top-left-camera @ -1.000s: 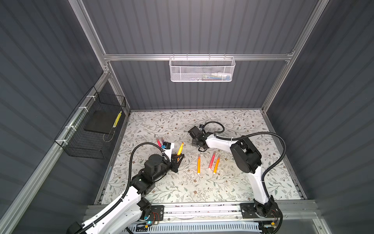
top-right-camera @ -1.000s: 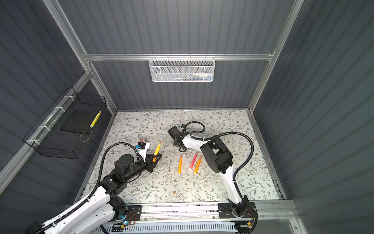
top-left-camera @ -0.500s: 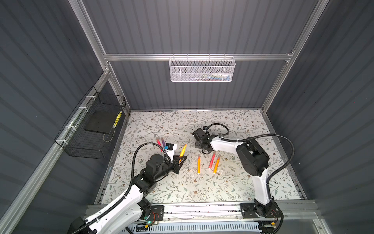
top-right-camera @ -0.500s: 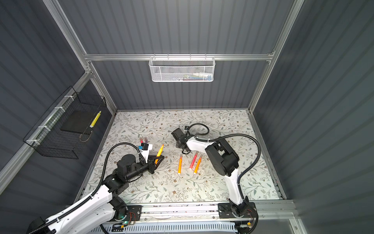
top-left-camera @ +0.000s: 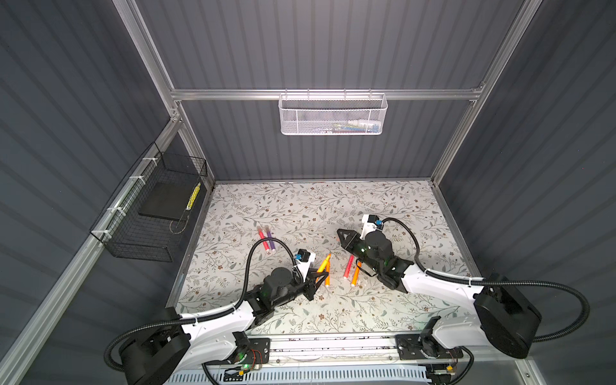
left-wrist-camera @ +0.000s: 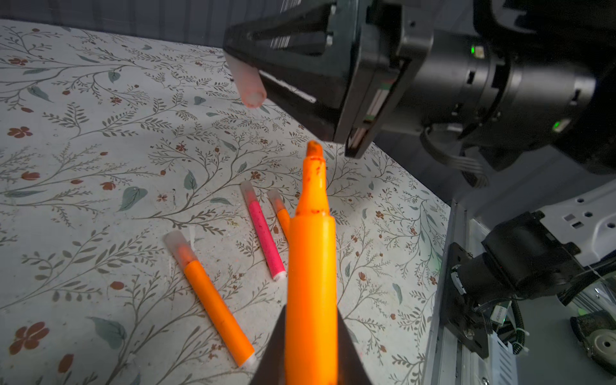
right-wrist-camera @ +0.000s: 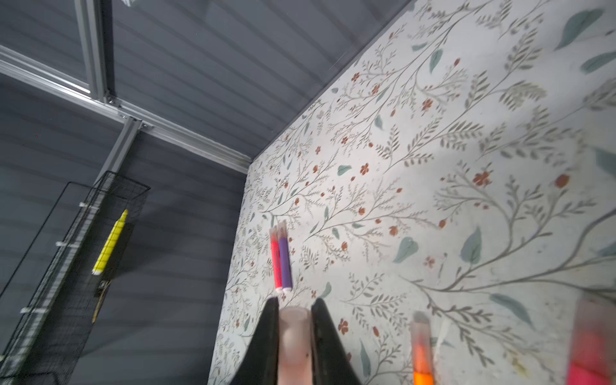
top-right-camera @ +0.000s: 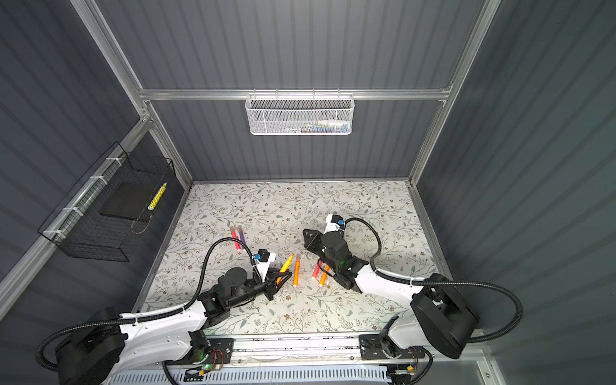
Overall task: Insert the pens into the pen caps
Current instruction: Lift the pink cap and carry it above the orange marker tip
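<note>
Left claw (left-wrist-camera: 311, 315) clamps the orange pen (left-wrist-camera: 311, 240), tip pointing toward the right claw (right-wrist-camera: 295, 305), which pinches a cap (left-wrist-camera: 248, 83) just off the pen's axis.

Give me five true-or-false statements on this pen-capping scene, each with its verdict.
1. The left end effector grips an uncapped orange pen. True.
2. The right end effector is empty. False: it is shut on a pale pen cap.
3. The purple pen lies beside a pink pen on the table. True.
4. The yellow marker lies on the table. False: it sits in the black wire basket on the wall.
5. The pen cap is seated on the held pen's tip. False: they are apart.
</note>
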`<state>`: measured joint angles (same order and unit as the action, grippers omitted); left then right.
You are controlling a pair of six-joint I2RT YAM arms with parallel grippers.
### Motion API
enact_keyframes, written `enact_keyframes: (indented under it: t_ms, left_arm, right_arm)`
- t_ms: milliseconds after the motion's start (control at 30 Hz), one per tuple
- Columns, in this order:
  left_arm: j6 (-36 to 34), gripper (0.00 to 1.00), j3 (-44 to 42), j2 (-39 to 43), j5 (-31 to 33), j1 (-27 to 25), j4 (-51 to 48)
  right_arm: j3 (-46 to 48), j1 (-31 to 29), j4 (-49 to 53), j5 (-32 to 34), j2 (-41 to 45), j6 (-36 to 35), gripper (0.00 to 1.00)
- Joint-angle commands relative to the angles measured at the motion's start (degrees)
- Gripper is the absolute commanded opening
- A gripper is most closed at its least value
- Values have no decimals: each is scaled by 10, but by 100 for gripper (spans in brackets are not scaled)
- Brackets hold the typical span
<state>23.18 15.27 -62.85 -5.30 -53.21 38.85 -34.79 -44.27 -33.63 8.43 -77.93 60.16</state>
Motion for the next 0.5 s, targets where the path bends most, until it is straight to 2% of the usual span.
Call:
enact_keyframes:
  t_ms: [0, 200, 467]
  left_arm:
    - [6, 0, -5, -7, 17, -4, 80]
    - [6, 0, -8, -13, 33, -5, 89]
    - [8, 0, -8, -23, 40, -5, 96]
  right_arm:
    - [19, -16, -115, -7, 10, 30, 0]
    - [48, -29, -199, -8, 7, 39, 0]
    - [46, -41, -230, -15, 1, 37, 0]
